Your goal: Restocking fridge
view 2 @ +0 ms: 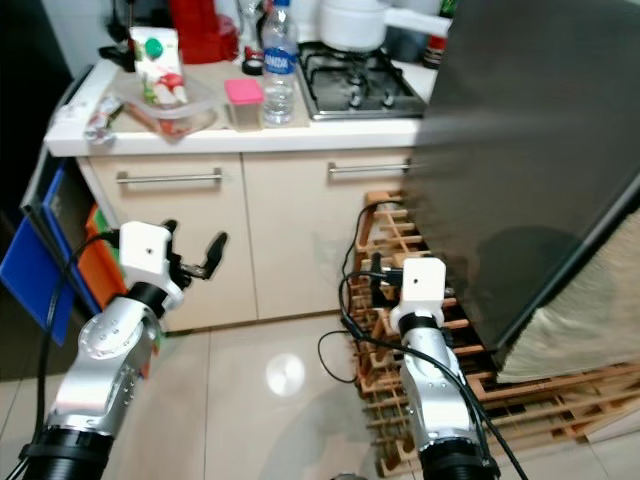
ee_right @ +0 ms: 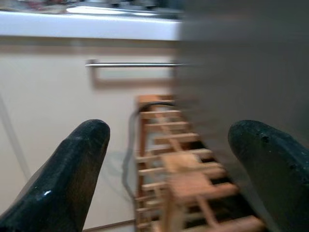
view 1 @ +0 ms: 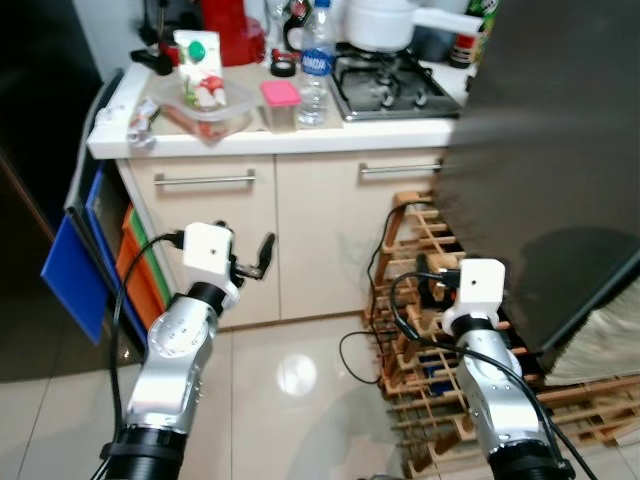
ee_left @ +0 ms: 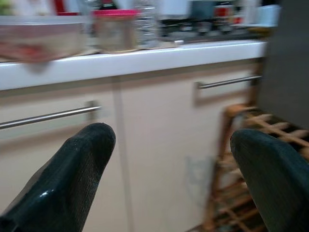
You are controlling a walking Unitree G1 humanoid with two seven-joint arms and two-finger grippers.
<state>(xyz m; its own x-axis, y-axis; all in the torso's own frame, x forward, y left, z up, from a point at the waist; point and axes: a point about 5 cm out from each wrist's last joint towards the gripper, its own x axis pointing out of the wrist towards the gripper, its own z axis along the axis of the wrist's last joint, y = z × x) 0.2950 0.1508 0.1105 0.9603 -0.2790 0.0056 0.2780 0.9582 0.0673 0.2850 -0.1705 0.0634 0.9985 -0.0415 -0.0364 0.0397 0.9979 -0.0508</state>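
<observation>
From the head views I see the clear food container (view 1: 205, 103) and water bottle (view 1: 316, 62) on the tabletop (view 1: 300, 138), while wrist views show both the left pincer (ee_left: 171, 179) and right pincer (ee_right: 169, 174) spread open, empty, facing cabinet doors (view 1: 320, 230) and a wooden rack (ee_right: 178, 169).

Your two head cameras look forward and down from above at the counter (view 1: 300, 135), the cabinet doors (view 1: 330, 230) and the tiled floor (view 1: 290, 380); they share nearly the same scene, slightly offset sideways. Your left wrist camera sits low, looking level at the counter edge (ee_left: 135, 60) and the door handles (ee_left: 227, 82). Your right wrist camera faces the wooden rack (ee_right: 178, 169) beside the dark fridge door (ee_right: 241, 63), close in.
</observation>
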